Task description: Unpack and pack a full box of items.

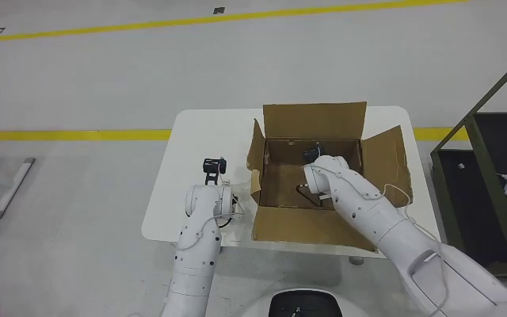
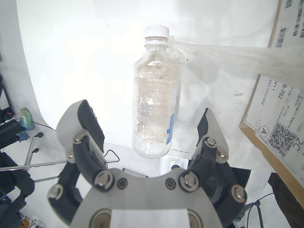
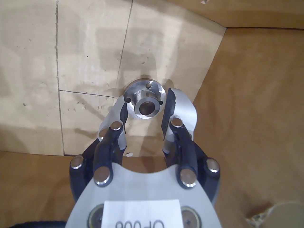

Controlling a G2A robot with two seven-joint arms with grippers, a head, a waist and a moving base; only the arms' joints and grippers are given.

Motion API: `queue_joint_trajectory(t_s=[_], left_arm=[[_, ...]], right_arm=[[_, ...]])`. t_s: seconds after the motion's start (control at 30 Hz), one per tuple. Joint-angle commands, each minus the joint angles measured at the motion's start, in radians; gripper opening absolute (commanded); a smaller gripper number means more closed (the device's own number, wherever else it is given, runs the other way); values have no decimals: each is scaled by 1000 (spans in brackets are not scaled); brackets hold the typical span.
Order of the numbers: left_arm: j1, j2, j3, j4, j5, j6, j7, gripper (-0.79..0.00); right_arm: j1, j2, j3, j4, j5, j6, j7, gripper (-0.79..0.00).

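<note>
Right wrist view shows a shiny round flange (image 3: 144, 102) with central bore.

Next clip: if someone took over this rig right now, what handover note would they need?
Left gripper: open above the table, fingers either side of the clear bottle, not touching it.
Right gripper: open, down inside the cardboard box, straddling the metal flange on the box floor; no firm grip yet.
Done: the bottle is out, on the table beside the box.
Left: lift the flange out, then pack both items back in.
</note>
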Motion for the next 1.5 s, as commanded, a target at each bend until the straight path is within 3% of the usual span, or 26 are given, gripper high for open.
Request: queue_joint_trajectory(t_s=[0.0,0.27,0.37,0.43,0.67,0.83,0.97,1.1,1.17,1.3,1.47], left_arm=[[0,0,0,0,0,0,0,0],[0,0,0,0,0,0,0,0],[0,0,0,0,0,0,0,0],[0,0,0,0,0,0,0,0],[0,0,0,0,0,0,0,0],[0,0,0,0,0,0,0,0],[0,0,0,0,0,0,0,0],[0,0,0,0,0,0,0,0],[0,0,0,0,0,0,0,0],[0,0,0,0,0,0,0,0],[0,0,0,0,0,0,0,0]], right_arm=[[4,-5,0,15,3,-3,-7,-425],[16,-23,2,61,10,-5,-30,-514],[17,-29,4,73,13,-8,-40,-653],[18,-32,5,81,14,-10,-45,-785],[15,-36,32,43,35,-17,-68,-785],[-26,-4,125,-132,63,-48,-65,-785],[-126,44,273,-392,90,-89,-54,-785],[-332,96,512,-770,187,-162,-38,-785],[-451,113,657,-949,325,-220,-62,-785],[-597,128,875,-1071,569,-304,-136,-785],[-730,139,1066,-1135,701,-328,-249,-785]])
